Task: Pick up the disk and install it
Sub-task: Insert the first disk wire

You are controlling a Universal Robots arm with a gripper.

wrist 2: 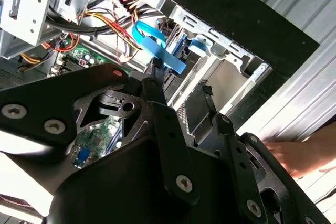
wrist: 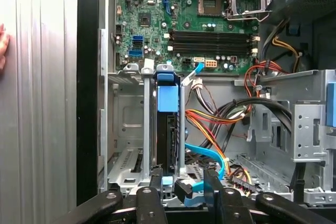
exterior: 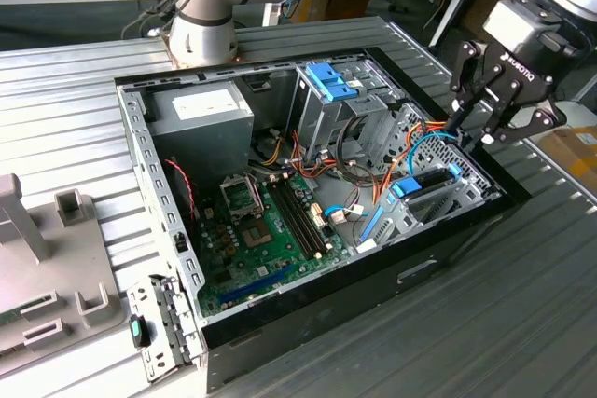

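The disk (exterior: 424, 184) stands on edge in a slot of the metal drive cage at the case's corner on the exterior view's right, its blue carrier tab facing up. In the first wrist view the disk (wrist: 168, 129) is a dark slab between two metal rails, under a blue tab. My gripper (exterior: 471, 132) hangs just above that cage and is open. Its two black fingers (wrist: 156, 184) stand apart over the end of the disk with the end of a blue cable between them. In the second wrist view the gripper (wrist 2: 181, 90) is partly open over the same cage.
A flat blue cable (wrist: 210, 158) and orange wires lie beside the disk. The open case holds a green motherboard (exterior: 266, 230), a grey box (exterior: 201, 114) and an upper cage with a blue bracket (exterior: 328, 81). A person's hand (wrist 2: 294, 156) rests on the table beside the case.
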